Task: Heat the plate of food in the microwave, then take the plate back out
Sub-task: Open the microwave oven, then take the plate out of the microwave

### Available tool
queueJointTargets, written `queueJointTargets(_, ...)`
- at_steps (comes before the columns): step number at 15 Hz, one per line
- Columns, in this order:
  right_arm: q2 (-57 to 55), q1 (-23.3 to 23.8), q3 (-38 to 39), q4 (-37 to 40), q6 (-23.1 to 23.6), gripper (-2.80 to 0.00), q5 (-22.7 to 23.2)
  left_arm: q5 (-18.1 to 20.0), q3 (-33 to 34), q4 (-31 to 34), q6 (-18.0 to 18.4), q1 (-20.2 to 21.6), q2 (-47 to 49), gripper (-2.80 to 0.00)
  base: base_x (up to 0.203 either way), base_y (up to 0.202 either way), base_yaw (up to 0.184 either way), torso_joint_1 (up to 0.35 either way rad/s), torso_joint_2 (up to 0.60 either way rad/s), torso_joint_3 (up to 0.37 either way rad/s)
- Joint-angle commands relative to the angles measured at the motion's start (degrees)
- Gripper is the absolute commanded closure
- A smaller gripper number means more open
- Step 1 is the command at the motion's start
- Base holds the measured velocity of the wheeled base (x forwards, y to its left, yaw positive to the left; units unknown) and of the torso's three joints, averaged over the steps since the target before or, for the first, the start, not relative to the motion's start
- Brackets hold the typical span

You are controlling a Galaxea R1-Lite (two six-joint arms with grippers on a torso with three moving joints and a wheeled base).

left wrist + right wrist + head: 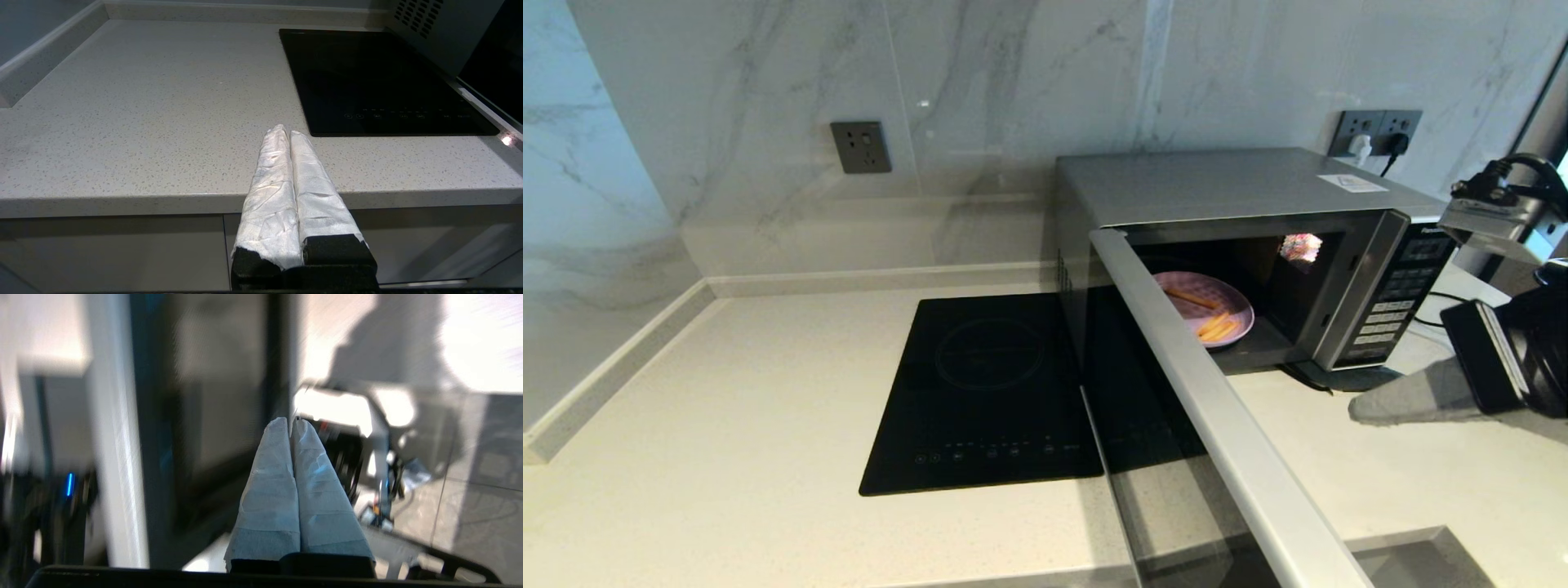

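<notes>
The silver microwave [1225, 184] stands at the back right of the counter, its door [1217, 408] swung wide open toward me. The lilac plate of food [1229, 300] sits inside the cavity with orange fries [1217, 327] on it. My right gripper [1357, 406] hovers high over the counter just right of the microwave's button panel [1405, 294], pointing left. Its wrapped fingers are shut on nothing, as the right gripper [291, 421] shows from the wrist. My left gripper [288, 130] is out of the head view; it hangs shut and empty over the counter's front edge.
A flat black induction hob [988, 392] lies left of the microwave, and the same hob [380, 77] is ahead and to the right of the left gripper. The open door juts past the counter's front edge. Wall sockets [1376, 131] with plugs sit behind the microwave.
</notes>
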State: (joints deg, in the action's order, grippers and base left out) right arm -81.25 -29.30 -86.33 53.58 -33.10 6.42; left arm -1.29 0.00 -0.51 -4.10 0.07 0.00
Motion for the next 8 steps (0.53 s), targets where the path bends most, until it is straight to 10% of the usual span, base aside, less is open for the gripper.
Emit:
queueJointTargets(1, 0.2, 7.5, 0.4, -1.0, -0.8, 0.0, -2.8, 0.0, 0.0, 0.0, 0.0, 0.0, 0.1, 0.0, 0.0, 0.0, 0.0, 0.0, 0.0, 0.0)
queueJointTargets(8, -7.3, 20.8, -0.4, -3.7, -2.9, 0.0, -2.7, 0.0, 0.0, 0.0, 0.0, 0.0, 0.1, 0.0, 0.0, 0.0, 0.0, 0.0, 0.0, 0.0)
